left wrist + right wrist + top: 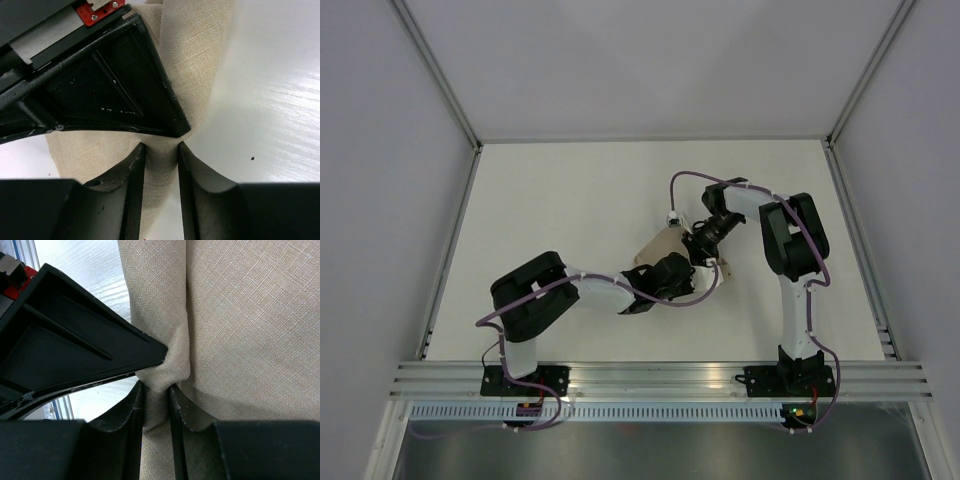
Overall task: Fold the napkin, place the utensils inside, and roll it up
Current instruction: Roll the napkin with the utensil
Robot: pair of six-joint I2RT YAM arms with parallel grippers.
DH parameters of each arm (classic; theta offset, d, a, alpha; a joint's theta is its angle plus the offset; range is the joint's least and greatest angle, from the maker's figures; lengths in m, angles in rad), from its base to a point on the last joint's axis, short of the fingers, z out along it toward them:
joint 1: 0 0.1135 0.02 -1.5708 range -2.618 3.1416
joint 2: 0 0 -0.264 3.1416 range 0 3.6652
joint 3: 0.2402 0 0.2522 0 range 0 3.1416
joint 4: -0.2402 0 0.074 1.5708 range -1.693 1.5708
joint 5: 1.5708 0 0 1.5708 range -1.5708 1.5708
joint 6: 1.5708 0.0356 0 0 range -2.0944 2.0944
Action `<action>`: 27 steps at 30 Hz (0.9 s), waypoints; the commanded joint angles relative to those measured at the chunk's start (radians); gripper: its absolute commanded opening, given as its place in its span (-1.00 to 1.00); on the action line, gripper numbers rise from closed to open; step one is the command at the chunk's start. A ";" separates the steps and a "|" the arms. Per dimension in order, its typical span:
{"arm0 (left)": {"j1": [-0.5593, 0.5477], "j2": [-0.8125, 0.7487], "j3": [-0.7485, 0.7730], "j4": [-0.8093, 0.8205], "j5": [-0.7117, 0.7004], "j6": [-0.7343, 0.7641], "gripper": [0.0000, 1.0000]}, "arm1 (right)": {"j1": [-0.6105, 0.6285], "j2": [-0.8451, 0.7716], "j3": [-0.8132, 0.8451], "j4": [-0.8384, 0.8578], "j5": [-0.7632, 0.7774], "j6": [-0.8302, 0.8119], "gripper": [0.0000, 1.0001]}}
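The tan napkin [655,250] lies mid-table, mostly covered by both grippers. In the left wrist view the napkin [195,60] is bunched into a narrow roll, and my left gripper [160,147] is shut on that roll. The right gripper's black finger [110,90] touches the same cloth just ahead. In the right wrist view my right gripper [156,387] is shut on a rolled fold of the napkin [250,330], with the left gripper's finger [75,340] beside it. From above, the left gripper [685,272] and right gripper [703,252] meet tip to tip. The utensils are hidden.
The white table [570,200] is walled on three sides by white panels. A metal rail [660,375] carrying both arm bases runs along the near edge. A purple cable [695,178] loops above the right wrist.
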 commanded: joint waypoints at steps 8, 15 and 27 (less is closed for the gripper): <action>0.027 0.130 0.170 -0.356 0.417 -0.129 -0.94 | -0.009 -0.042 -0.114 0.145 0.078 -0.035 -0.11; 0.073 0.156 0.207 -0.430 0.583 -0.184 -0.95 | -0.049 -0.207 -0.178 0.213 0.061 0.033 0.36; 0.159 0.199 0.238 -0.526 0.770 -0.267 -0.95 | -0.180 -0.411 -0.298 0.641 0.206 0.441 0.42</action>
